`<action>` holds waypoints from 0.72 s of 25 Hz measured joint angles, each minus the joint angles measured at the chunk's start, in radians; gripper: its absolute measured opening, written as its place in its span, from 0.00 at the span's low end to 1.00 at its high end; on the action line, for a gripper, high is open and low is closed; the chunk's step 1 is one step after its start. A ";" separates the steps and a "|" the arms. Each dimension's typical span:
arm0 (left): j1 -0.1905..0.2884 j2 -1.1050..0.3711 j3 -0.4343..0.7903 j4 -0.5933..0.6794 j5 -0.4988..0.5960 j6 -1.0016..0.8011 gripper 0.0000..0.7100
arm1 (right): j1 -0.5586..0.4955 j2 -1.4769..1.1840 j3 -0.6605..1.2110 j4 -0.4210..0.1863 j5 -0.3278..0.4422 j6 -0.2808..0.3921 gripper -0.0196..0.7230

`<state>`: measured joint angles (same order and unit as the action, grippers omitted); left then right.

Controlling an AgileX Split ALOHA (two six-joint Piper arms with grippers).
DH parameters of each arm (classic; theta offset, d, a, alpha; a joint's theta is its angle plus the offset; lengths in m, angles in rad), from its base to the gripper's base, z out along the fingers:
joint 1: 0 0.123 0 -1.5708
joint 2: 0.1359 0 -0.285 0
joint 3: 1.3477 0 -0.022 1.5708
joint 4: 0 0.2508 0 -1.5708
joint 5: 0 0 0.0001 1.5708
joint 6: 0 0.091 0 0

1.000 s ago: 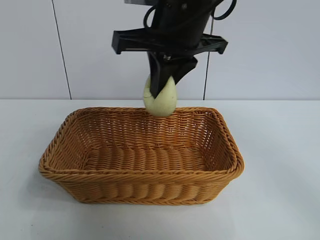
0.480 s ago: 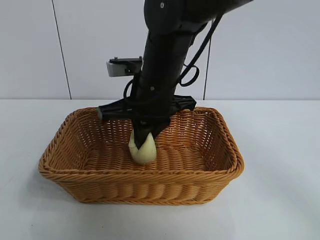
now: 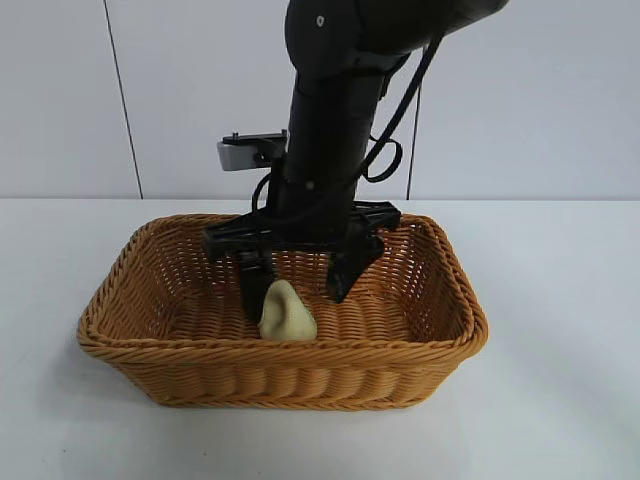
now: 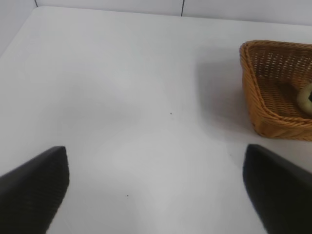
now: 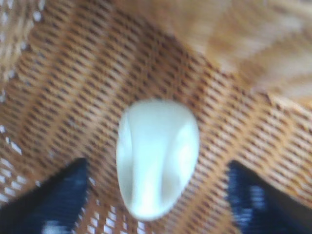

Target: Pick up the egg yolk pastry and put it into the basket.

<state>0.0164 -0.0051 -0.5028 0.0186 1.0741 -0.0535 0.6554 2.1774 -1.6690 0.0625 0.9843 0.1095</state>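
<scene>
Right end effector (image 3: 297, 291) points straight down, fingers spread astride the egg yolk pastry (image 3: 287, 312) in the basket (image 3: 440, 330).

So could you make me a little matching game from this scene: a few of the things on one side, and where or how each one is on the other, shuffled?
Things:
1. egg yolk pastry
2. basket
3. right gripper
4. left gripper

Places or states:
A. standing on the white table
B. open, over bare table, away to one side of the wicker
C. lying on the woven floor, nothing gripping it
D. open, reaching down inside the wicker, a finger on either side of the pale lump

Pairs: 1-C, 2-A, 3-D, 4-B
</scene>
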 joint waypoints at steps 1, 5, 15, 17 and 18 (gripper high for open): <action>0.000 0.000 0.000 0.000 0.000 0.000 0.98 | 0.000 0.000 -0.026 -0.001 0.027 0.000 0.94; 0.000 0.000 0.000 0.000 0.000 0.000 0.98 | 0.000 0.000 -0.177 -0.007 0.141 0.000 0.95; 0.000 0.000 0.000 0.000 0.000 0.000 0.98 | -0.033 -0.003 -0.414 -0.123 0.228 0.026 0.96; 0.000 0.000 0.000 0.000 0.000 0.000 0.98 | -0.066 -0.003 -0.414 -0.123 0.229 0.028 0.96; 0.000 0.000 0.000 0.000 0.000 0.000 0.98 | -0.090 -0.003 -0.414 -0.123 0.229 0.029 0.96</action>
<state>0.0164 -0.0051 -0.5028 0.0186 1.0741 -0.0535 0.5652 2.1746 -2.0833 -0.0608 1.2136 0.1386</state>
